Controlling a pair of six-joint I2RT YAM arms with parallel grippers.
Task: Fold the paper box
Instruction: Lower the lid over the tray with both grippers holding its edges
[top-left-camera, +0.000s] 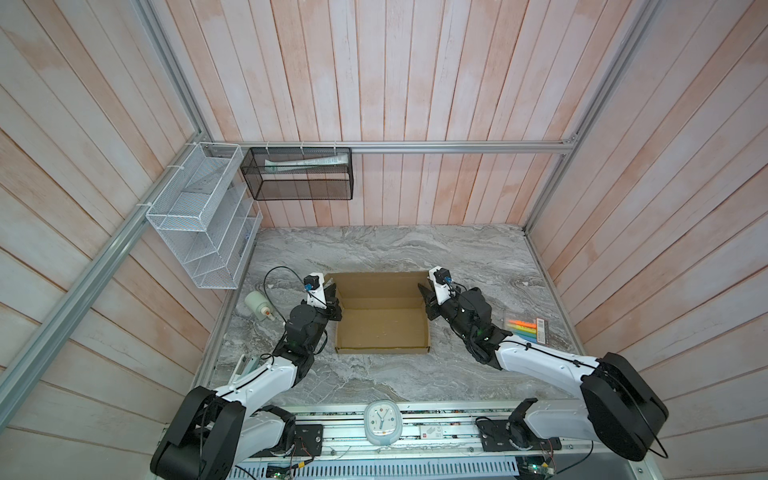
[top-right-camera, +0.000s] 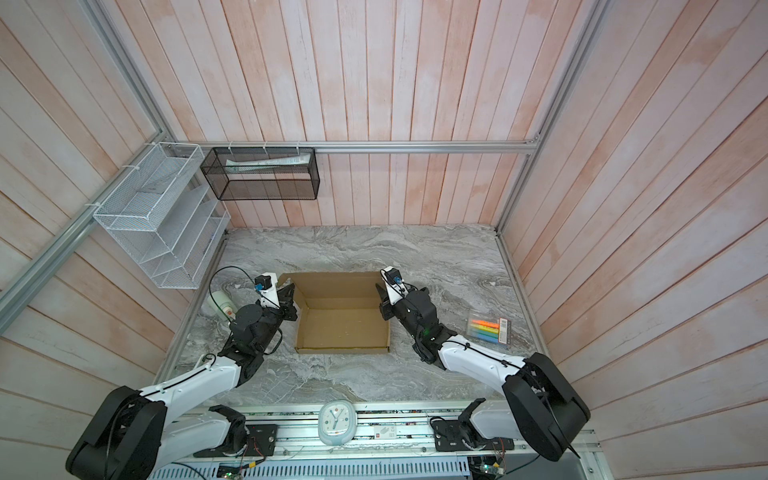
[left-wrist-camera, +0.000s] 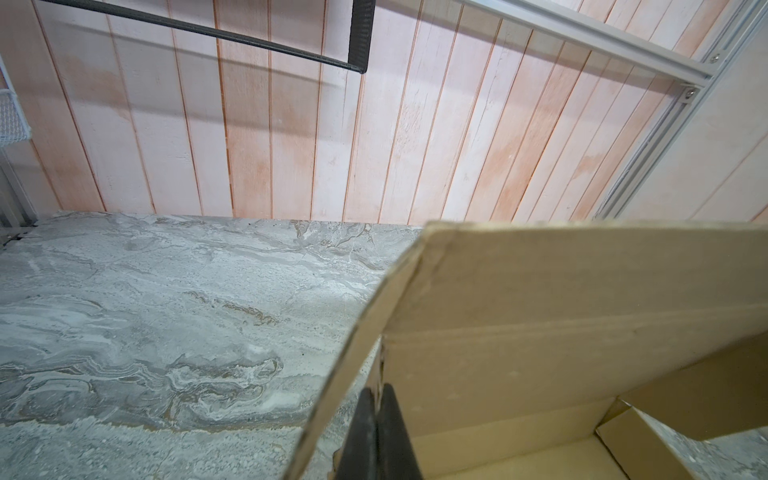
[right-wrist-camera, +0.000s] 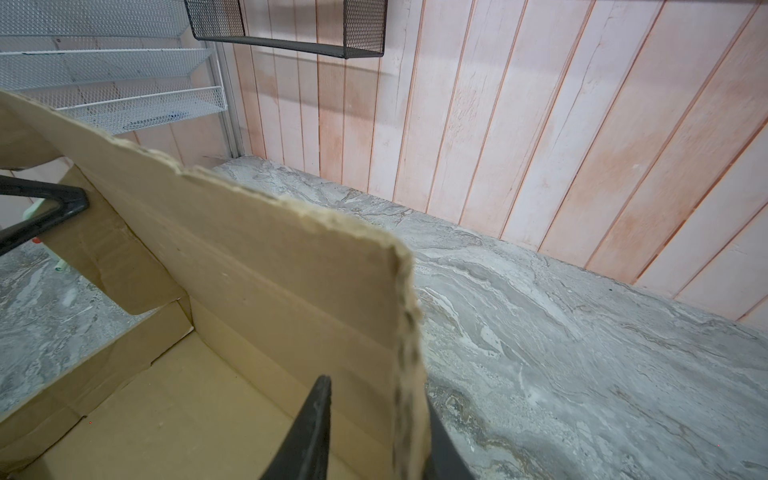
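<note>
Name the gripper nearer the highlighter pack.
Right. The right gripper is at the right side of the paper box, toward the highlighter pack; the left gripper is across the box.

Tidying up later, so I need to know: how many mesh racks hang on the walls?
2. A white mesh rack hangs on the left-hand rail, and a black mesh basket hangs on the back rail right beside it. No others are visible.
</note>
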